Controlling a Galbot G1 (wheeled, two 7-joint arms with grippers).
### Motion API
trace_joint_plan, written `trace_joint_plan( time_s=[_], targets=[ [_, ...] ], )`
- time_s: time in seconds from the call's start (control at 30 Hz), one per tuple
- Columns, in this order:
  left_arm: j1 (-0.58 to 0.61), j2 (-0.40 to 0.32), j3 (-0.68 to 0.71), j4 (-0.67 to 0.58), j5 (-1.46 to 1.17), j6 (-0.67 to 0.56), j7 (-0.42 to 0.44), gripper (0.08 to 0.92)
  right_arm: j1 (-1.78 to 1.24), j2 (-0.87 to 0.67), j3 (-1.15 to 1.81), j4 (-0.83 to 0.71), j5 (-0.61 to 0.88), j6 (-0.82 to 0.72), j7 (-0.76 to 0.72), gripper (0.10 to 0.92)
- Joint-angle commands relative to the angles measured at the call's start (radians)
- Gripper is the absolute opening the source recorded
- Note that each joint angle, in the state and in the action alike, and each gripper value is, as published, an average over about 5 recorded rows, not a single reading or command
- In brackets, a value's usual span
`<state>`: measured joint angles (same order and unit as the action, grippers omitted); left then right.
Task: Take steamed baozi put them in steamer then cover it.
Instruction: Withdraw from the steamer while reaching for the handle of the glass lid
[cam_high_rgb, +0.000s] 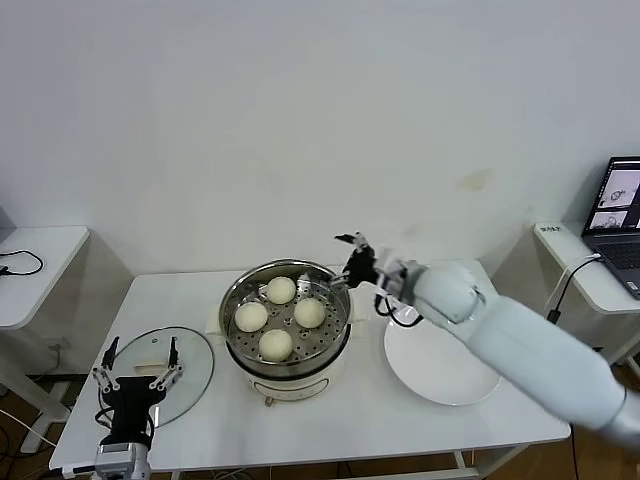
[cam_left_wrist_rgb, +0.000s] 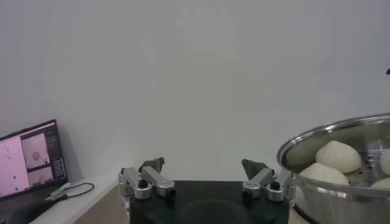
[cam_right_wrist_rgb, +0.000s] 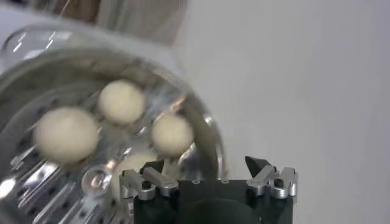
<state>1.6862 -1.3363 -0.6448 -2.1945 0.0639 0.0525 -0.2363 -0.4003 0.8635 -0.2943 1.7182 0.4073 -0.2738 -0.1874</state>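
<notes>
Several off-white baozi (cam_high_rgb: 281, 290) lie on the perforated tray inside the steel steamer (cam_high_rgb: 240, 360), which stands uncovered at the table's middle. The same baozi (cam_right_wrist_rgb: 66, 134) show in the right wrist view. My right gripper (cam_high_rgb: 343, 262) hovers open and empty just above the steamer's far right rim. The glass cover (cam_high_rgb: 195, 372) with its cream handle lies flat on the table at the front left. My left gripper (cam_high_rgb: 138, 361) waits open and empty over the cover's near edge. In the left wrist view the steamer (cam_left_wrist_rgb: 329, 201) stands beside its open gripper (cam_left_wrist_rgb: 204, 165).
A flat white plate (cam_high_rgb: 440, 375) lies empty to the right of the steamer, under my right arm. Side tables stand left and right, the right one (cam_high_rgb: 590, 275) carrying a laptop (cam_high_rgb: 618, 215) and a cable.
</notes>
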Motion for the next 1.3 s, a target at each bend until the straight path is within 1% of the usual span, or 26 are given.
trace_joint_plan(
  time_s=[0.03,0.13,0.3,0.57,0.73,0.87,1.03,1.3],
  targets=[
    [-0.006,0.001,0.004,0.051,0.058,-0.018,-0.005,0.823,-0.755,0.181,0.841,0.074,-0.174,0.358,0.047,0.823],
    [-0.018,0.008,0.001,0.092,0.155,-0.03,-0.008,0.823,-0.887,0.302,0.991,0.096,-0.164,0.391,-0.005,0.823],
    [-0.043,0.043,-0.043,0.171,0.425,-0.085,-0.014,0.823,-1.029,0.421,1.148,0.132,-0.126,0.382,-0.072,0.823],
    [-0.02,0.177,-0.145,0.303,0.819,-0.174,-0.013,0.823,-1.136,0.507,1.233,0.184,-0.134,0.366,-0.1,0.823],
    [0.0,0.23,-0.168,0.379,0.996,-0.194,-0.001,0.823,-1.153,0.532,1.252,0.186,-0.14,0.366,-0.1,0.823],
    [-0.014,0.249,-0.173,0.452,1.104,-0.215,-0.005,0.823,-1.166,0.55,1.25,0.184,-0.156,0.373,-0.104,0.823],
    [-0.061,0.272,-0.136,0.534,1.156,-0.239,-0.011,0.823,-1.183,0.563,1.252,0.19,-0.164,0.377,-0.105,0.823],
    [-0.148,0.284,-0.058,0.607,1.19,-0.236,0.013,0.823,-1.197,0.584,1.257,0.205,-0.17,0.374,-0.104,0.823]
  ],
)
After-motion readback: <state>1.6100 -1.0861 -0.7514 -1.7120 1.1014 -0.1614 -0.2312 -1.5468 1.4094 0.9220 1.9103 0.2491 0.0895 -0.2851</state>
